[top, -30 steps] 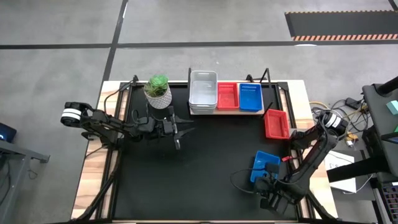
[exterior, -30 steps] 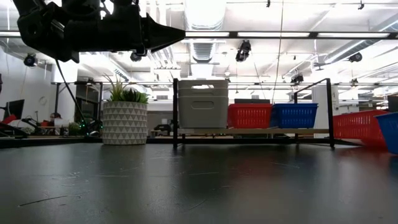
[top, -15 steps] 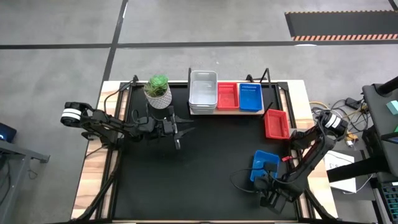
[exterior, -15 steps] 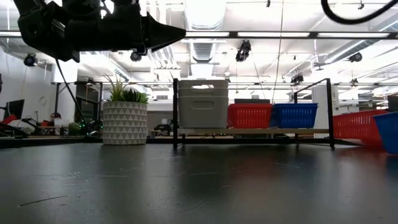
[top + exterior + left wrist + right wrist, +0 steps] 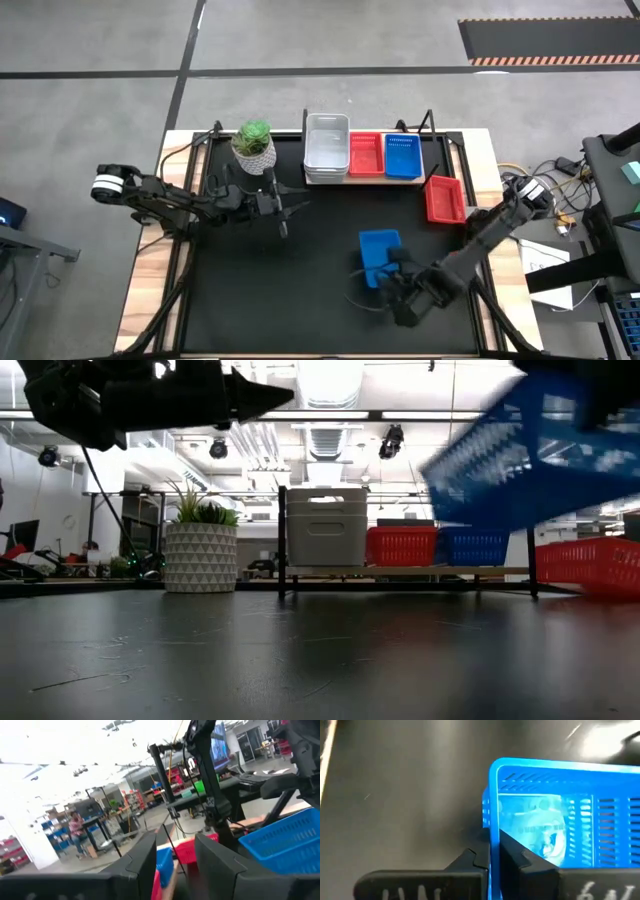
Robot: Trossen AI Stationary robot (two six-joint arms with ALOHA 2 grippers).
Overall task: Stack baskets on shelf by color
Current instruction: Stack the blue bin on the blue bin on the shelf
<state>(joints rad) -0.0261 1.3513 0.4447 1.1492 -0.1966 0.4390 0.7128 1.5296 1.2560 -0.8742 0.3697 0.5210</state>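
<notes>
The shelf [image 5: 412, 180] at the table's far edge carries stacked white-grey baskets [image 5: 327, 148], a red basket [image 5: 365, 155] and a blue basket [image 5: 400, 155] side by side. Another red basket [image 5: 444, 198] rests on the table right of the shelf. My right gripper [image 5: 492, 859] is shut on a second blue basket [image 5: 376, 250] [image 5: 530, 450], held above the table's near middle. My left gripper [image 5: 290, 207] [image 5: 175, 865] hovers open and holds nothing, left of centre, beside the plant pot. My right gripper pinches one wall of the blue basket at its rim [image 5: 492, 832], one finger [image 5: 512, 854] inside the basket and the other outside. The fingers come slanting down from the table's near right. The basket hangs lifted clear of the table, tilted.
A white triangle-patterned plant pot [image 5: 254, 145] stands on the table, left of the shelf. Cables and equipment lie past the table's right edge. The black tabletop [image 5: 300, 290] shows bare in the near left.
My right gripper has taken hold of the blue basket at the near right of the table, lifted it clear and carried it toward the table's left and middle. The basket, flat on the table before, now hangs tilted in the air.
</notes>
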